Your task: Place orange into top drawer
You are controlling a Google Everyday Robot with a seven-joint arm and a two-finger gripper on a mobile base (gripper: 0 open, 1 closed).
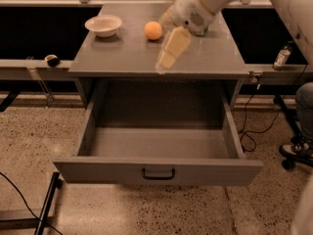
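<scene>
One orange [153, 30] rests on the cabinet top [117, 55] beside the tool [165, 61], whose grip I cannot tell; top drawer [156, 169] open.

orange [153, 30]: plain orange
top drawer [156, 171]: grey
bowl [103, 25]: white
floor [29, 146]: speckled tan
gripper [168, 53]: cream, over grey cabinet top [112, 58]
</scene>
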